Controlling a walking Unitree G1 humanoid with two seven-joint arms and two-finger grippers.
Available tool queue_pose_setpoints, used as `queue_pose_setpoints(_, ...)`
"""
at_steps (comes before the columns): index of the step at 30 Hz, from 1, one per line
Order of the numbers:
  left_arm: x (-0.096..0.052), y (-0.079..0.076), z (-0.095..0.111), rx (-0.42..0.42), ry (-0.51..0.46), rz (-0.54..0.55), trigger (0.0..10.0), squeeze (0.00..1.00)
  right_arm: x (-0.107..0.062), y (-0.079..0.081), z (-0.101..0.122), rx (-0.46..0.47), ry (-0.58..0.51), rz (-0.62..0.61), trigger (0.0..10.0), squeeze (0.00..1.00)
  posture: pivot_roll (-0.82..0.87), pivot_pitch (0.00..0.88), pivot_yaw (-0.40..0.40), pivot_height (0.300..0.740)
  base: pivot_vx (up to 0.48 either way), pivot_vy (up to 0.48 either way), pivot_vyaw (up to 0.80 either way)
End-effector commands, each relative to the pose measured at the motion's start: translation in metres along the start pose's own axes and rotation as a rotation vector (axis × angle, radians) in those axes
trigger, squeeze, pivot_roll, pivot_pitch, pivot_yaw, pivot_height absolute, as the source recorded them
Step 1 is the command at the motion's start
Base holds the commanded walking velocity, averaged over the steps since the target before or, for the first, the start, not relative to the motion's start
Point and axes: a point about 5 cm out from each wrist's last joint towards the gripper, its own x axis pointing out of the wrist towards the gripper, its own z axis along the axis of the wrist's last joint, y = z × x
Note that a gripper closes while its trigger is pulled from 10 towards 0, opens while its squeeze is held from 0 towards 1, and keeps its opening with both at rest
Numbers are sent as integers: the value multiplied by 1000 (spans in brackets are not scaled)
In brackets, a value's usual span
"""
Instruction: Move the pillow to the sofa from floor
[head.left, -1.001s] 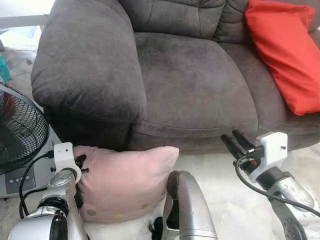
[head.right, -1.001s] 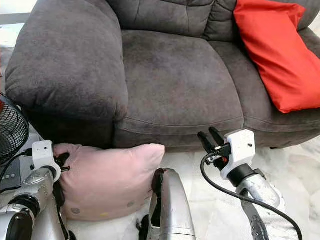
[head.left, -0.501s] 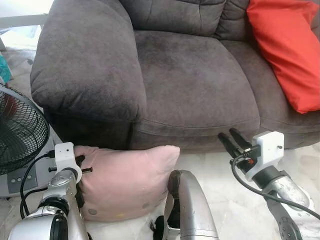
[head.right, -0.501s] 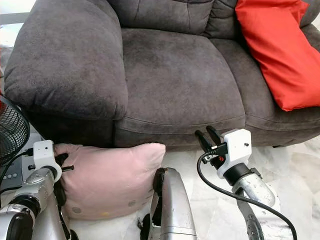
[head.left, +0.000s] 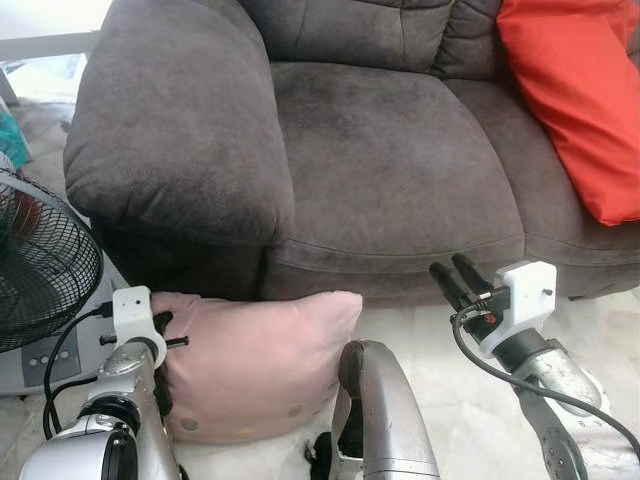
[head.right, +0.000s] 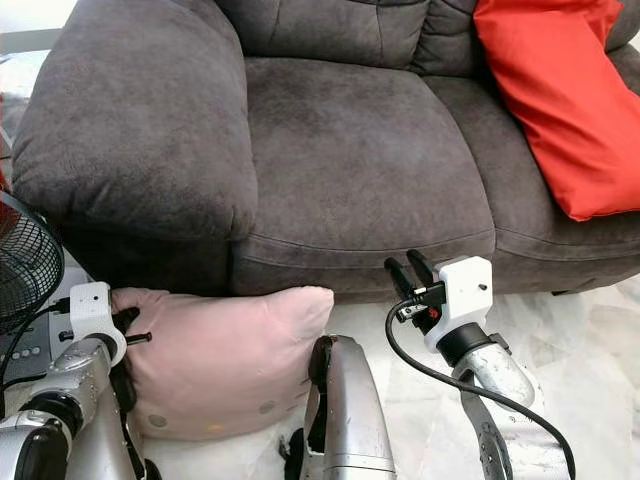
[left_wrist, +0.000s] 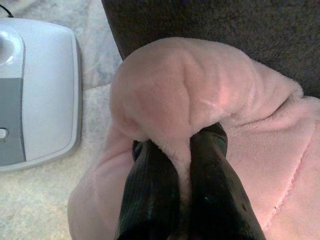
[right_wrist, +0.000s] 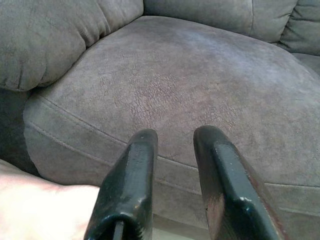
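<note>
Fan (head.left: 40, 265): left edge, standing on the floor.
Left gripper (left_wrist: 179, 150): lower left, fingers clenched on a fold of the pink pillow (head.left: 255, 365).
Pink pillow: floor, against the sofa (head.left: 380, 170) base.
Right gripper (head.left: 452, 280): lower right, fingers parted, grasping nothing.
Red pillow (head.left: 580, 95): upper right, on the sofa.

Pink pillow (head.left: 255, 365); grey sofa (head.left: 380, 150); red cushion (head.left: 575, 95).
</note>
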Motion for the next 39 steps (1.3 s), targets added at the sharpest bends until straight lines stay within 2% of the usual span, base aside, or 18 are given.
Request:
queue_pose_setpoints(1,-2,-4,-5,12,-29,12,10000,0,-3,-5,-5,-8,20,-34,10000,0,-13,107,-214,429,0,0,0)
queue_pose_setpoints(2,-2,-4,-5,12,-29,12,10000,0,-3,-5,-5,-8,20,-34,10000,0,-13,107,-214,429,0,0,0)
queue_pose_setpoints(4,-5,-10,-2,0,-110,8,10000,0,0,-4,-9,-4,18,-44,10000,0,2,103,-210,429,0,0,0)
queue_pose_setpoints(6,-7,-12,-2,-17,-138,2,10000,0,2,-3,-10,-1,18,-49,10000,0,11,102,-207,429,0,0,0)
queue_pose_setpoints(12,-13,-23,-11,-22,-171,-29,10000,0,5,-8,-18,7,30,-107,10000,0,22,88,-189,429,-151,0,0)
queue_pose_setpoints(16,-16,-24,-11,-40,-201,-20,10000,0,5,-13,-22,56,18,-155,10000,0,43,72,-177,429,-373,0,0)
queue_pose_setpoints(20,-17,-22,-8,-30,-219,-25,10000,0,9,-11,-27,66,15,-169,10000,0,55,54,-159,429,-406,0,0)
queue_pose_setpoints(25,-18,-20,4,12,-266,-34,10000,0,12,-8,-36,89,13,-192,10000,0,77,29,-119,429,-480,0,0)
queue_pose_setpoints(29,-20,-23,25,70,-351,-53,10000,0,11,-9,-48,109,21,-236,10000,0,92,11,-73,429,-480,0,0)
queue_pose_setpoints(33,-25,-26,37,118,-411,-67,10000,0,8,-10,-56,125,26,-269,10000,0,95,0,-47,429,-468,0,0)
queue_pose_setpoints(39,-29,-30,43,112,-445,-42,10000,0,7,-8,-65,137,37,-276,10000,0,106,0,-44,429,-428,0,0)
